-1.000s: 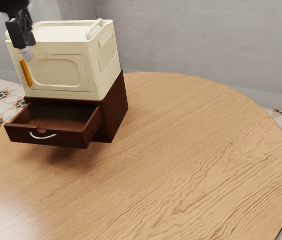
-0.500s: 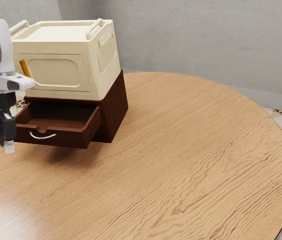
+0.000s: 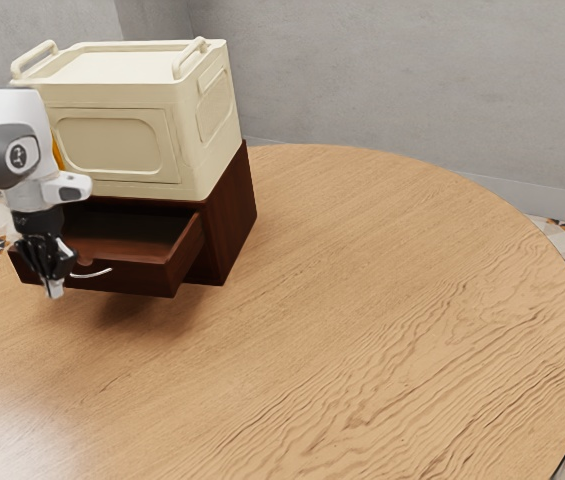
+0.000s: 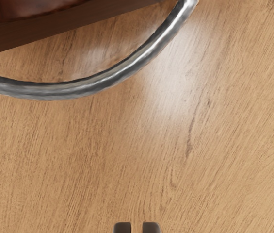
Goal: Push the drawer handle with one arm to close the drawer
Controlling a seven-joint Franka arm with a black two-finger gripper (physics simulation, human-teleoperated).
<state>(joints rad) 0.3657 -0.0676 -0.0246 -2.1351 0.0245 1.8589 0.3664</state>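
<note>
In the exterior view my gripper points down in front of the dark brown drawer, near the end of its front toward the exterior view's left. The drawer is pulled out of its cabinet. Its curved silver handle lies just toward the exterior view's right of my gripper. In the wrist view the metal handle arches out from the drawer front, with a gap of wood showing between it and my gripper. The gripper is not touching the drawer.
A cream storage box with raised handles stands on top of the cabinet. An orange strip is partly behind the arm. The cabinet stands on a round wooden table, with a grey wall behind.
My arm came down from above the box to the drawer's front, then shifted toward the exterior view's right, and the hand turned. The drawer has not visibly moved.
</note>
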